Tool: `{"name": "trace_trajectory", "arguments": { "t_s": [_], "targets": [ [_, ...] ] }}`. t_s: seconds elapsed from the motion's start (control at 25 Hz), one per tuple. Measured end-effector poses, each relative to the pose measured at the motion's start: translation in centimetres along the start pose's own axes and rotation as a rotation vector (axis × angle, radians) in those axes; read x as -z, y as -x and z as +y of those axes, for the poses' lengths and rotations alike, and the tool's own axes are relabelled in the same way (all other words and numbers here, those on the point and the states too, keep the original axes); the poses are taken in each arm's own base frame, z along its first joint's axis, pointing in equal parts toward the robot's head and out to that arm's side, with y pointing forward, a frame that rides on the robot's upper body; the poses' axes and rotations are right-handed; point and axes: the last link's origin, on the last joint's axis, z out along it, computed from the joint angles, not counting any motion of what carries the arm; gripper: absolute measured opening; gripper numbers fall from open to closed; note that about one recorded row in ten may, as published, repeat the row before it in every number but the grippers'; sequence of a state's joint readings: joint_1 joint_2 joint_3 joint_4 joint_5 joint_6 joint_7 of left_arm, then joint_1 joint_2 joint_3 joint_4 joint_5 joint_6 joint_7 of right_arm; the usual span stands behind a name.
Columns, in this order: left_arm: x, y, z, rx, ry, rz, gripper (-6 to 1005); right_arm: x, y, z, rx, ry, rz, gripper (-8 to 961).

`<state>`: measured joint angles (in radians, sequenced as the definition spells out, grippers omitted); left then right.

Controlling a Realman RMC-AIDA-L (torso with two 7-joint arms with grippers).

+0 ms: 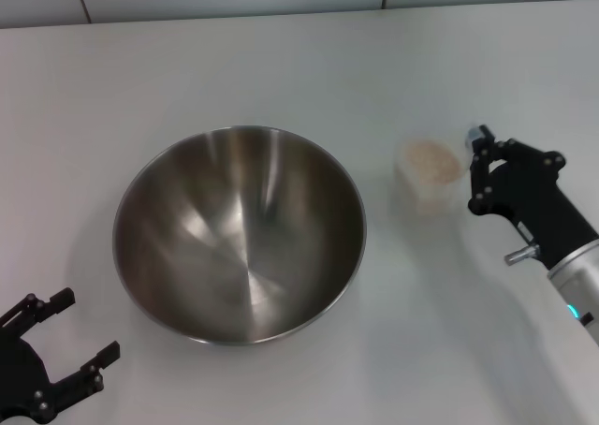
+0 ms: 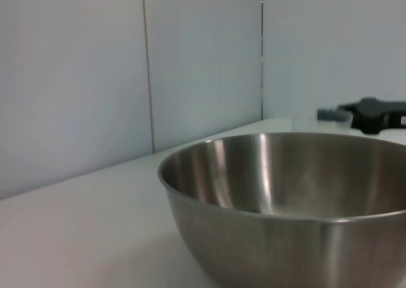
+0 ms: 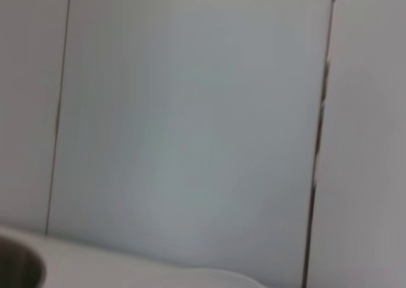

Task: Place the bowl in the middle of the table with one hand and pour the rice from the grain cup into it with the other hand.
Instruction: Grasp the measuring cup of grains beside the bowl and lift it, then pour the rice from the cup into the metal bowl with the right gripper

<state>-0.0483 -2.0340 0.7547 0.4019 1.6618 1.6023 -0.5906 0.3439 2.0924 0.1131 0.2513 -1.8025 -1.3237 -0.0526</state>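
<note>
Right gripper (image 1: 475, 168) beside the grain cup (image 1: 430, 170), jaw state unclear; left gripper (image 1: 67, 336) wide open near the bowl (image 1: 239, 233)

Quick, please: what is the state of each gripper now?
Left gripper: open, holding nothing, near the bowl.
Right gripper: beside the grain cup; open or shut cannot be told.

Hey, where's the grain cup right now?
In the head view, the grain cup stands upright on the table, right of the bowl and just left of the right gripper.
</note>
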Motion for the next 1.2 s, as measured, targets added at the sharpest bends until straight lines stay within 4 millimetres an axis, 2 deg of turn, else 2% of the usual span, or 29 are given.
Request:
{"name": "trace_trajectory", "arguments": {
  "t_s": [0.28,0.44,0.56,0.76,0.88,1.12,1.2],
  "targets": [
    [0.0,0.1,0.2,0.000,0.014,-0.006,827,0.6,3.1,0.3,-0.005,0.002,-0.221,1],
    [-0.1,0.1,0.2,-0.001,0.020,-0.007,827,0.3,5.1,1.5,0.017,0.053,-0.349,2],
    [-0.2,0.0,0.2,-0.003,0.026,-0.007,827,-0.4,6.0,2.7,0.124,0.099,-0.398,1],
    [-0.2,0.0,0.2,-0.004,0.027,-0.006,827,-1.4,6.3,5.9,0.428,0.141,-0.418,1],
    [-0.2,0.0,0.2,-0.003,0.027,-0.006,827,-1.8,6.4,7.6,0.673,0.124,-0.420,2],
    [-0.3,0.0,0.1,-0.005,0.026,-0.008,827,-1.8,6.7,9.7,1.120,0.072,-0.460,2],
    [-0.3,0.0,0.1,-0.005,0.026,-0.008,827,-1.6,6.8,10.2,1.216,0.070,-0.494,2]
  ]
}}
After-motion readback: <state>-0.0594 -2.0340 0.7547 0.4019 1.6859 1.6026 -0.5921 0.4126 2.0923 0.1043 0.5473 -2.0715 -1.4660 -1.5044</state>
